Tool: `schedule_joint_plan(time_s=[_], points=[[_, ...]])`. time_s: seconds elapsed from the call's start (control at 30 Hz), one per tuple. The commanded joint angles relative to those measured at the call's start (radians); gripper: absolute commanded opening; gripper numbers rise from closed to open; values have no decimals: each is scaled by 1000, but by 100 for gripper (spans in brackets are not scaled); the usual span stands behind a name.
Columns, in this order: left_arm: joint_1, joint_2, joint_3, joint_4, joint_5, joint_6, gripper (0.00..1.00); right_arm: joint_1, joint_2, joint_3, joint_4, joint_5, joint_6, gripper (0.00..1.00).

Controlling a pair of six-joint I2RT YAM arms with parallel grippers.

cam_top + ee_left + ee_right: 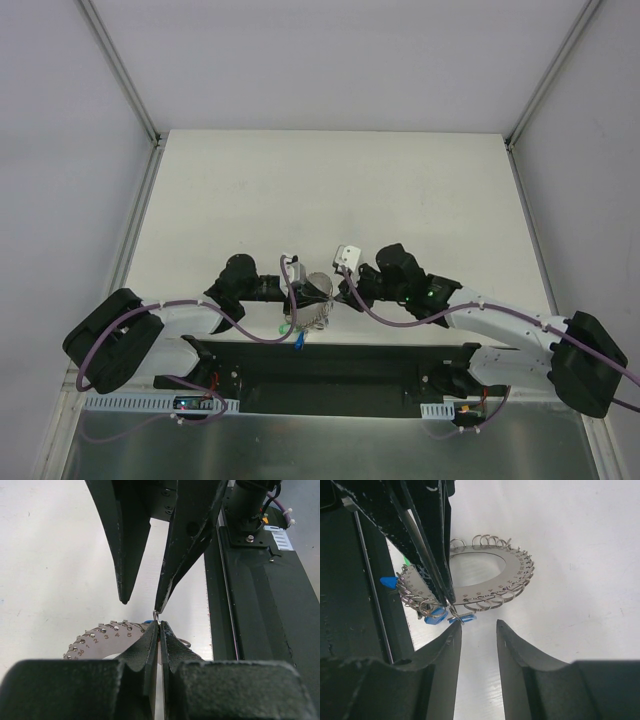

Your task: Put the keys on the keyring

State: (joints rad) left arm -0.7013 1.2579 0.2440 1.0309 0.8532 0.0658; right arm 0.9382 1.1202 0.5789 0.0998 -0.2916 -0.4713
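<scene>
The keyring (512,572) is a flat silvery numbered disc with an open centre and small wire loops round its edge. It is held just above the white table. My left gripper (448,599) is shut on its near edge beside a small loop (454,611). Blue-headed keys (436,615) hang from loops there. Another blue head (387,582) and a green one (406,560) show behind the left fingers. My right gripper (477,627) stands open just short of the ring, its left fingertip (454,632) almost at the loop. From above, the keyring (318,288) sits between both grippers, with a blue key (299,341) hanging below.
The black base bar (340,365) runs just in front of the ring, close to the hanging keys. Bare white table (330,190) stretches beyond both grippers. Metal frame rails (140,215) border the table on the left and right.
</scene>
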Motion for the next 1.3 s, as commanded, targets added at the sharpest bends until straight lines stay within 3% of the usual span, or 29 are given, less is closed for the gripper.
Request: schedule_joint_plan(time_s=[0.0,0.3,1.27], points=[[-6,-31,-6,83,21,-3,0,-32,10,18,72,-125,8,38],[-6,-54,-12,92,18,-1,0,-64,44,36,55,-260,-10,36],[-6,-104,32,126,53,-27,0,-176,-3,99,29,-474,-13,23]])
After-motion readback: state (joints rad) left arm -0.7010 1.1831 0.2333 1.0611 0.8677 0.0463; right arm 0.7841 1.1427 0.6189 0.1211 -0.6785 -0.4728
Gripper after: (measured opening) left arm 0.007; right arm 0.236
